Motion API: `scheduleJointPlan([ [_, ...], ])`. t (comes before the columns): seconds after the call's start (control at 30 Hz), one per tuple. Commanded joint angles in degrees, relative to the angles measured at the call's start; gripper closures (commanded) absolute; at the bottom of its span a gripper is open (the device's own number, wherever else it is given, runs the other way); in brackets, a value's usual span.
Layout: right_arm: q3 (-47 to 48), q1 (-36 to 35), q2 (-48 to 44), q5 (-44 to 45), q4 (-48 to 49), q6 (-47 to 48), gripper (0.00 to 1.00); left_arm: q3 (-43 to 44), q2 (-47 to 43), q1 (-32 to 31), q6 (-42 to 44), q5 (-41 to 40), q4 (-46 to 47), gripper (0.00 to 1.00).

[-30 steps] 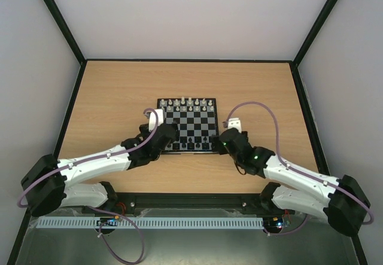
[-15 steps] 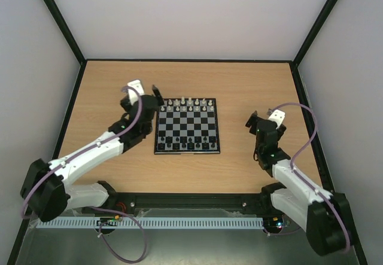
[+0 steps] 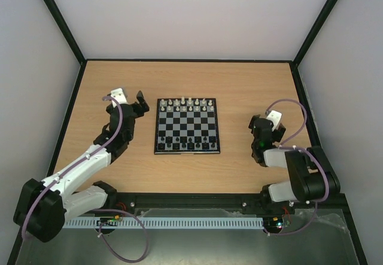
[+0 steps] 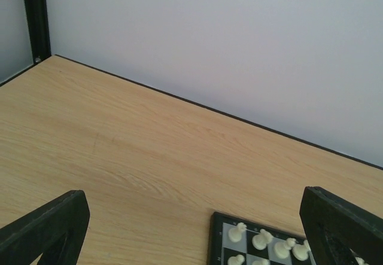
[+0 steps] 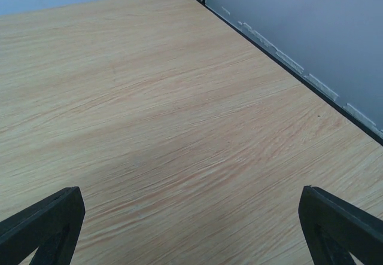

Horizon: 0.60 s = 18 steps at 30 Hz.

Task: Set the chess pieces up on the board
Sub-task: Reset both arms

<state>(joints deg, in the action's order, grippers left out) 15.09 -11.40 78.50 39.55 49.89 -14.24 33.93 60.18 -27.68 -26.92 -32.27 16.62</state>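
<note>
While both arms sit off to the sides, the board (image 3: 187, 124) lies square at the middle of the wooden table (image 3: 251, 79). The white chess pieces (image 3: 187, 103) are ranked along its 12 o'clock edge and the black chess pieces (image 3: 189, 140) stand toward its 6 o'clock edge. Their exact count is too small to read.

The left gripper (image 3: 137, 103) hovers just off the board at about 10 o'clock, its claw spread wide and holding nothing. Its wrist camera catches a corner of the board with white pieces between 2 dark fingers (image 4: 45, 226).

The right gripper (image 3: 259, 122) sits well apart from the board at 3 o'clock — claw likewise spread and empty — with its fingers (image 5: 341, 226) framing plain wood beside the grey wall (image 5: 311, 32).
</note>
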Motion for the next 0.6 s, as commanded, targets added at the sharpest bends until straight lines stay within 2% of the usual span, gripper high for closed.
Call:
scheduleJointPlan([
  [0.0, 3.0, 1.0, 3.6, 1.3, 8.6, 1.4, 0.01, -3.5, -1.8, 3.9, 0.9, 4.8, 4.9, 0.01],
  [0.23, 6.6, 5.0, 7.9, -2.9, 5.3, -1.7, 0.01, -6.3, -3.8, 7.5, 0.8, 7.9, 6.7, 0.01],
  [0.47, 2.0, 5.2, 6.2, -9.2, 12.8, 1.6, 0.01, -7.6, -4.5, 9.0, 1.3, 8.7, 7.9, 0.01],
  [0.57, 0.9, 5.2, 5.9, -10.5, 14.5, 2.3, 0.01, -9.2, -4.2, 9.6, 3.4, 9.2, 11.3, 0.01],
])
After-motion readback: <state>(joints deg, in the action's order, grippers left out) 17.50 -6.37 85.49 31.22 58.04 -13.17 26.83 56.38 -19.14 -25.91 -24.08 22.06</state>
